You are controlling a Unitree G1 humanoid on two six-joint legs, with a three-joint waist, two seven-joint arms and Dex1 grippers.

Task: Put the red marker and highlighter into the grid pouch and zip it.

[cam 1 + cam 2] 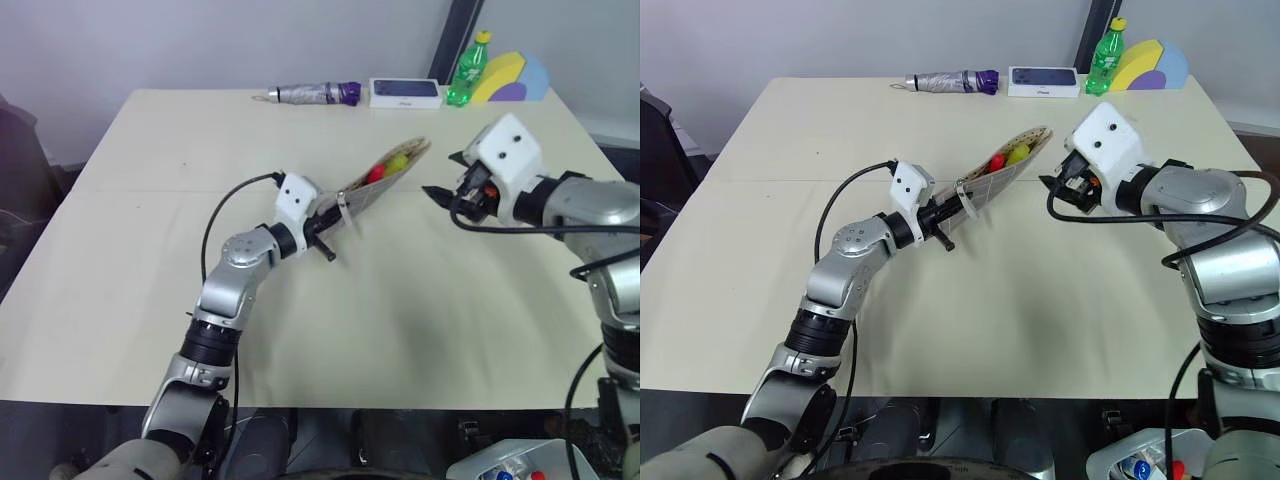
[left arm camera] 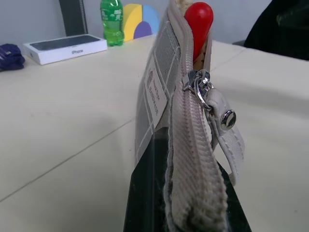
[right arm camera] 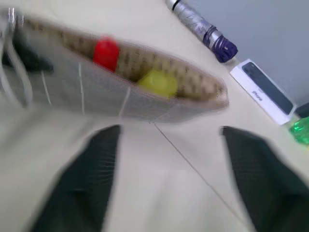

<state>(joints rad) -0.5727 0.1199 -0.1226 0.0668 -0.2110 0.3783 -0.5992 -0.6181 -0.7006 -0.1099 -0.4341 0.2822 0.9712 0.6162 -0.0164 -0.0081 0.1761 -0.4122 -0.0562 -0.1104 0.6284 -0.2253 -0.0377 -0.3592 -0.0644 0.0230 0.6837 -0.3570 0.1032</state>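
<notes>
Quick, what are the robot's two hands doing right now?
Left gripper: shut, holding the grid pouch by its end.
Right gripper: fingers open, holding nothing.

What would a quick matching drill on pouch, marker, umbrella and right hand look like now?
Things:
1. grid pouch
2. red marker
3. folded umbrella
4. right hand

States:
A. lying at the table's far edge
B. open, holding nothing
C. pinched at one end by the left hand, raised off the table
D. red tip poking out of the open mouth, beside the highlighter

Pairs: 1-C, 2-D, 3-A, 4-B
</notes>
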